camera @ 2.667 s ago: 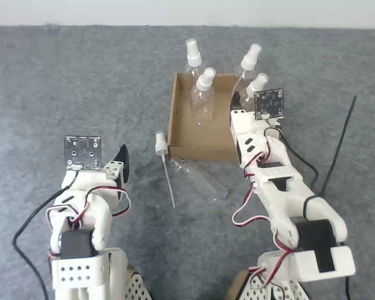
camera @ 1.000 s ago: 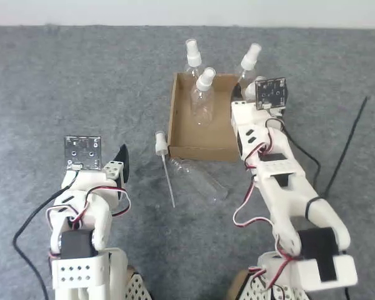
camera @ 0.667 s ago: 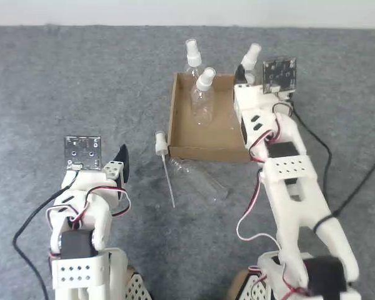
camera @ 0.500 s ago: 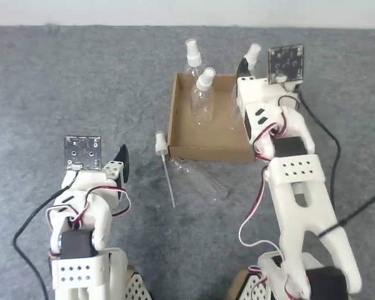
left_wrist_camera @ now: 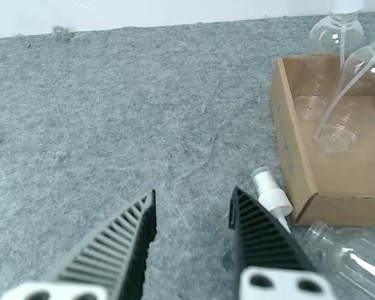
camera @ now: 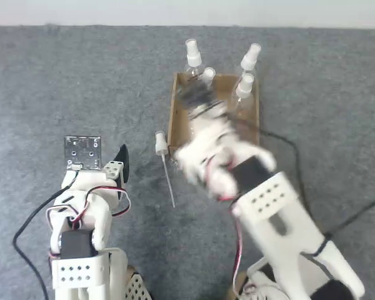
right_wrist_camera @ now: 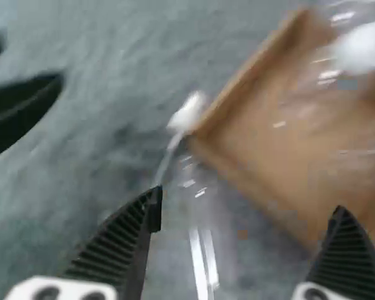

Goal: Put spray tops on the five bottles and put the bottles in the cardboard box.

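On the grey felt table (camera: 62, 75) we see the right arm (camera: 275, 206) stretched forward and slanted toward the left. Its forward part lies over the near half of the cardboard box (camera: 173, 112) and the felt just in front of it, blocking that patch from above. The left arm (camera: 81, 212) sits folded near its own base, well apart from the box. The right gripper (right_wrist_camera: 246, 200) hangs above the box's near left corner with its fingers spread wide and empty. The left gripper (left_wrist_camera: 194, 194) is likewise released and empty, pointing forward over bare felt left of the box.

The box is a shallow open tray. Four capped bottles stand upright at it. We can place the near left bottle (camera: 206, 75) and the near right bottle (camera: 242, 90) inside. The far left bottle (camera: 192, 57) and the far right bottle (camera: 249, 59) rise at the far wall, and we cannot tell on which side of it they stand.

The uncapped bottle (left_wrist_camera: 347, 250) lies on its side on the felt just outside the near wall, its open neck toward the corner. The spray top (camera: 160, 142) lies just beside that corner, its head toward the far side. Its dip tube (camera: 169, 184) trails back toward the arms' bases.
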`<state>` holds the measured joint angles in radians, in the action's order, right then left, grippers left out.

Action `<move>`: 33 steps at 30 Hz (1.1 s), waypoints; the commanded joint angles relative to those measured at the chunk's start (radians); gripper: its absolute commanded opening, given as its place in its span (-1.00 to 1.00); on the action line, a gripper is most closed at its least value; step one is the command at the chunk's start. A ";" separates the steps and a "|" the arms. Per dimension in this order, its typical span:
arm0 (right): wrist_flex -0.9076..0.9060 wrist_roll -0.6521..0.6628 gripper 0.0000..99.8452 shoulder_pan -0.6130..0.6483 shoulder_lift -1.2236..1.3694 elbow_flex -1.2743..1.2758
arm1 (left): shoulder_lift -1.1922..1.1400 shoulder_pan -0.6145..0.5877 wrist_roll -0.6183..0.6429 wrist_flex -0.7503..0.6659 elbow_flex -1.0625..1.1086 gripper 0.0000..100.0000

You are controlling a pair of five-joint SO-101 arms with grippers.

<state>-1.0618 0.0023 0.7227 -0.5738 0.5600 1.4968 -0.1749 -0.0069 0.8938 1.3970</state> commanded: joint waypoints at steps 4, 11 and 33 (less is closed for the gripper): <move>0.041 0.003 -0.29 0.087 0.139 0.058 | -0.015 -0.009 -0.005 -0.021 -0.010 -0.65; 0.076 0.003 -0.29 0.051 0.305 0.057 | -0.015 -0.011 -0.005 -0.021 -0.010 -0.65; 0.131 0.012 -0.75 0.051 0.509 0.101 | -0.015 -0.011 -0.006 -0.025 -0.010 -0.65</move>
<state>-0.9375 0.0038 0.7825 -0.0414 0.6751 1.4906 -0.1826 -0.0069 0.8938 1.3970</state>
